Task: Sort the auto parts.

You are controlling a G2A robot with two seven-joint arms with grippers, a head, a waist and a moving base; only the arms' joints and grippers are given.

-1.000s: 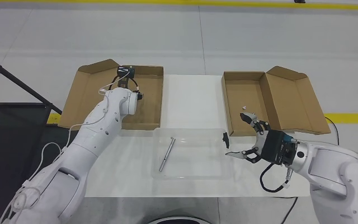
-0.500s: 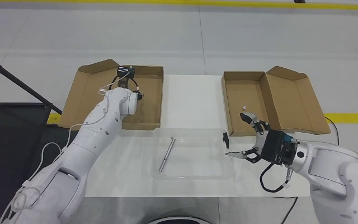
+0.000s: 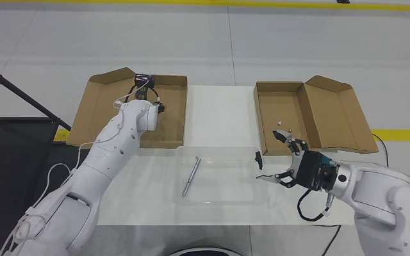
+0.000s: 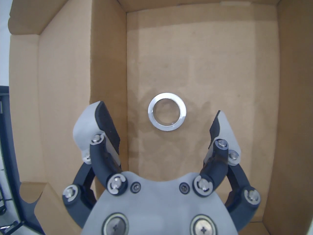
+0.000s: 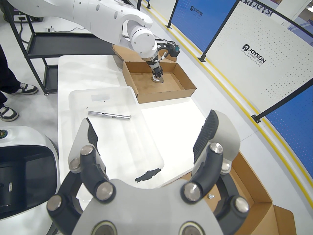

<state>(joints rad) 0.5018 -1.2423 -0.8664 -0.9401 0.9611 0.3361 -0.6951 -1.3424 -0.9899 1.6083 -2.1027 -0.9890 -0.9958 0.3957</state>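
my left gripper hangs released over a shiny flat metal ring in the left cardboard box; that one's sorted, i'd say. a slim steel rod waits in the clear tray. right gripper gapes empty at the tray's right end; a small screw lies in the right box.

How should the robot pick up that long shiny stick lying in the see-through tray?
Best guess: pinch the metal rod near its middle, coming straight down from above. It lies flat on the floor of the clear tray and is long and thin, so fingers closing across its narrow width should hold it level. The open right gripper hangs at the tray's edge.
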